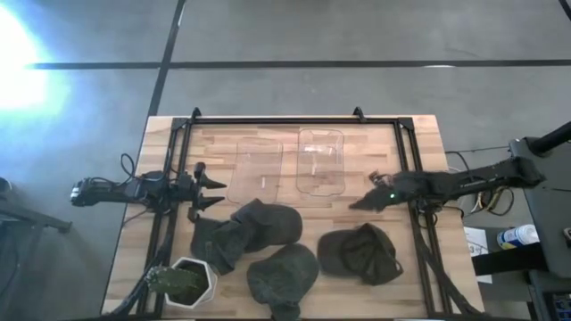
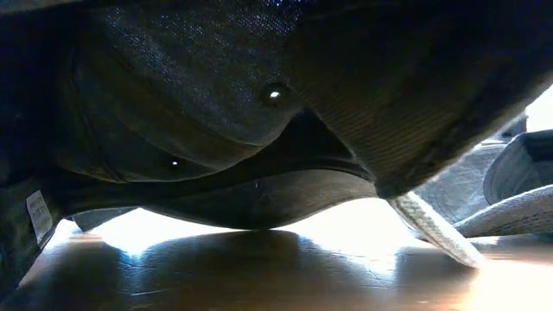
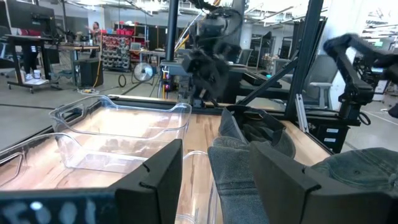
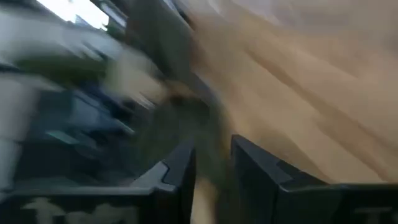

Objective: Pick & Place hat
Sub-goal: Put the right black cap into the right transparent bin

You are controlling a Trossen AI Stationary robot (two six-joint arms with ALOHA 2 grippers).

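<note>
Dark hat (image 2: 259, 112) right against low cam; both grippers, L (image 1: 211, 193) & R (image 1: 364, 201), slightly open, empty.

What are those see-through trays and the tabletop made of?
The two trays look like clear, glossy plastic: the wood grain shows through them and their rims catch the light. The tabletop looks like light wood, joined from visible strips and smooth-finished.

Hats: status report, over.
Left gripper open, waiting at table's left edge. Right gripper empty, above right hat. Four hats on table, clear bins empty. Nothing blocking.
</note>
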